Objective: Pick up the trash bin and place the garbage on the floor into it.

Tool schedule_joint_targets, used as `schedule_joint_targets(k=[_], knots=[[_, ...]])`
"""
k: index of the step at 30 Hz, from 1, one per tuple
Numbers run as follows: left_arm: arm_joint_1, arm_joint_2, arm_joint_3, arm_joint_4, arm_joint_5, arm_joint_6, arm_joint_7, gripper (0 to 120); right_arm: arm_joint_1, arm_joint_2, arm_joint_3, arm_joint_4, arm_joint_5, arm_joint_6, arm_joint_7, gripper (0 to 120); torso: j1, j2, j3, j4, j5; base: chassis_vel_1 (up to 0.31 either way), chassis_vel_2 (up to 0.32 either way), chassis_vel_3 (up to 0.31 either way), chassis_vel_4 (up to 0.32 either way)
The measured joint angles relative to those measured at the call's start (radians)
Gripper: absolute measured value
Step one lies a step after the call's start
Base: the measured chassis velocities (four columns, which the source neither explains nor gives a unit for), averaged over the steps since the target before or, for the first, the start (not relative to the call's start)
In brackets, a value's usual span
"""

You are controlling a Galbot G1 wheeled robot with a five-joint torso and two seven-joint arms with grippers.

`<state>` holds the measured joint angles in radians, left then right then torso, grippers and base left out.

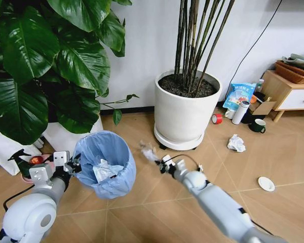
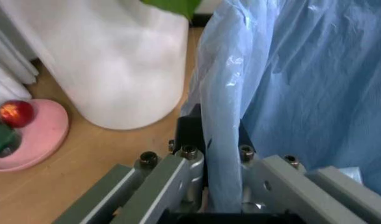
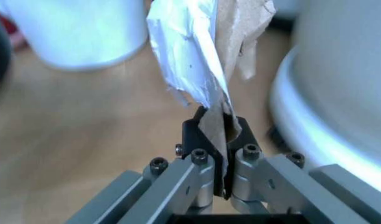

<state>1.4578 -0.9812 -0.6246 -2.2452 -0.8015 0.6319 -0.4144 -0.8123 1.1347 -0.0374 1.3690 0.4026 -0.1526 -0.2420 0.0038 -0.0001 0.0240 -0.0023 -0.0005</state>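
Two claws clamped: left gripper (image 2: 223, 186) on trash bin (image 1: 105, 163) rim, right gripper (image 3: 216, 140) on paper scrap (image 3: 203, 56). Head view: paper wad (image 1: 236, 143), white disc (image 1: 266, 184) on herringbone floor (image 1: 157, 212).

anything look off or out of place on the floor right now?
Yes. A crumpled paper wad and a small white disc lie loose on the floor. The trash bin hangs tilted, left pincer clamped on its rim. Right pincer holds a torn paper scrap beside it.
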Motion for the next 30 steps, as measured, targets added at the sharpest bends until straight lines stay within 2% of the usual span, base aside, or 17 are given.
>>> schedule_joint_targets(k=[1, 3, 4, 7, 8, 11, 16, 21, 30], knots=[[0.000, 0.000, 0.000, 0.000, 0.000, 0.000, 0.000, 0, 0.000, 0.000, 0.000, 0.000, 0.000, 0.000, 0.000, 0, 0.000, 0.000, 0.000, 0.0000, 0.0000, 0.000, 0.000, 0.000, 0.000], [-0.012, 0.015, 0.018, 0.020, -0.017, 0.012, 0.000, 0, -0.009, -0.074, 0.034, 0.128, 0.040, -0.021, 0.005, 0, 0.000, 0.000, 0.000, -0.0002, 0.0001, 0.000, 0.000, 0.000, 0.000], [-0.012, 0.015, 0.018, 0.020, -0.017, 0.012, 0.000, 0, -0.009, -0.074, 0.034, 0.128, 0.040, -0.021, 0.005, 0, 0.000, 0.000, 0.000, -0.0002, 0.0001, 0.000, 0.000, 0.000, 0.000], [-0.032, 0.029, 0.041, 0.050, -0.061, 0.029, 0.000, 0, -0.003, -0.151, 0.058, 0.317, 0.105, -0.066, 0.009, 0, 0.000, 0.000, 0.000, -0.0002, 0.0000, 0.000, 0.000, 0.000, 0.000], [-0.032, 0.029, 0.041, 0.050, -0.061, 0.029, 0.000, 0, -0.003, -0.151, 0.058, 0.317, 0.105, -0.066, 0.009, 0, 0.000, 0.000, 0.000, -0.0002, 0.0000, 0.000, 0.000, 0.000, 0.000], [-0.054, 0.040, 0.059, 0.080, -0.080, 0.040, 0.007, 0, 0.021, -0.198, 0.043, 0.468, 0.175, -0.113, 0.022, 0, 0.000, 0.000, 0.000, 0.0001, -0.0005, 0.000, 0.000, 0.000, 0.000], [-0.090, 0.046, 0.087, 0.111, -0.085, 0.046, 0.013, 0, 0.056, -0.224, -0.014, 0.582, 0.255, -0.159, 0.040, 0, 0.000, 0.000, 0.000, 0.0001, -0.0007, 0.000, 0.000, 0.000, 0.000], [-0.136, 0.057, 0.121, 0.134, -0.095, 0.049, 0.015, 0, 0.086, -0.228, -0.100, 0.637, 0.308, -0.185, 0.060, 0, 0.000, 0.000, 0.000, 0.0001, -0.0005, 0.000, 0.000, 0.000, 0.000], [-0.230, 0.061, 0.166, 0.175, -0.109, 0.052, 0.015, 0, 0.103, -0.201, -0.215, 0.636, 0.301, -0.195, 0.072, 0, 0.000, 0.000, 0.000, 0.0000, -0.0002, 0.000, 0.000, 0.000, 0.000]])
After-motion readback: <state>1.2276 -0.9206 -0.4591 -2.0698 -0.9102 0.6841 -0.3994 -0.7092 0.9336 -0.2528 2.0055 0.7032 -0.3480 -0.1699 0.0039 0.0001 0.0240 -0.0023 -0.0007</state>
